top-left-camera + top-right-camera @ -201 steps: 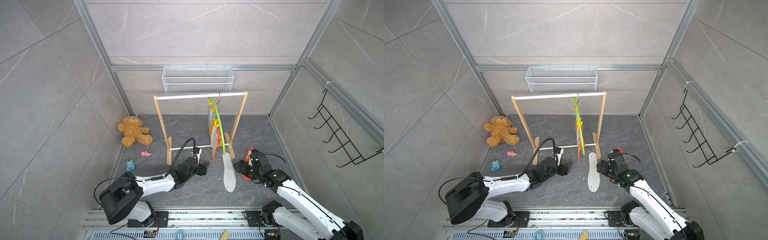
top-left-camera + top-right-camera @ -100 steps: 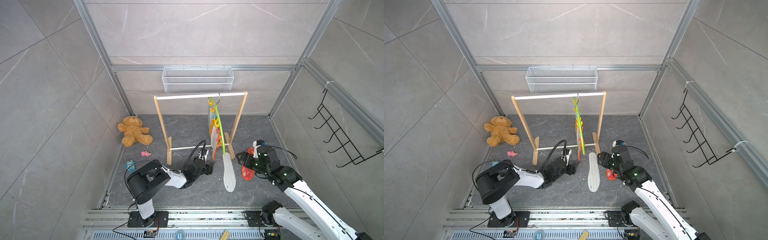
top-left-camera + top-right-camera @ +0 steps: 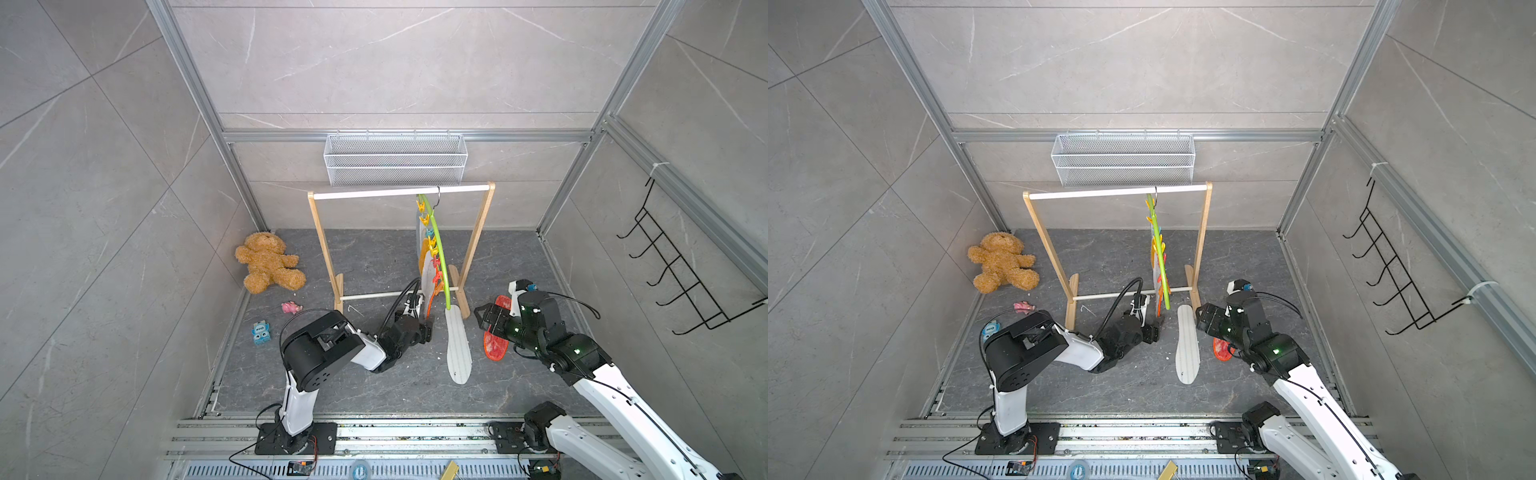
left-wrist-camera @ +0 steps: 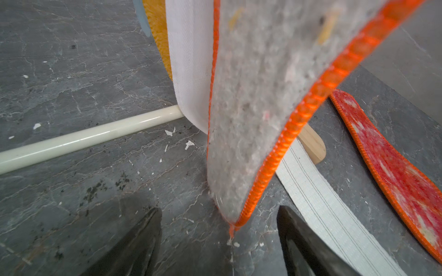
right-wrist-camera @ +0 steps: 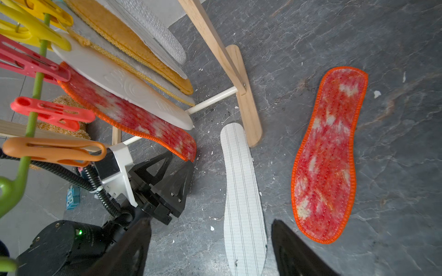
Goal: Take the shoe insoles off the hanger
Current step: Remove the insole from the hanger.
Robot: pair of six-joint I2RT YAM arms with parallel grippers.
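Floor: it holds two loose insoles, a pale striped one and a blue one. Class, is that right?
No. The second insole is red with an orange rim, not blue; the right wrist view shows it beside the pale striped one on the floor.

Floor (image 3: 374, 390) near arm bases bare. Open strip between wooden rack (image 3: 324, 245) post and teddy bear (image 3: 268, 268). Under hanger (image 3: 442, 262), hanging insoles (image 5: 124, 90) packed close, tips almost at floor; lower rail (image 4: 91, 136) bars way behind. Striped insole (image 3: 457, 353), red insole (image 3: 494, 347) lie flat near rack foot.
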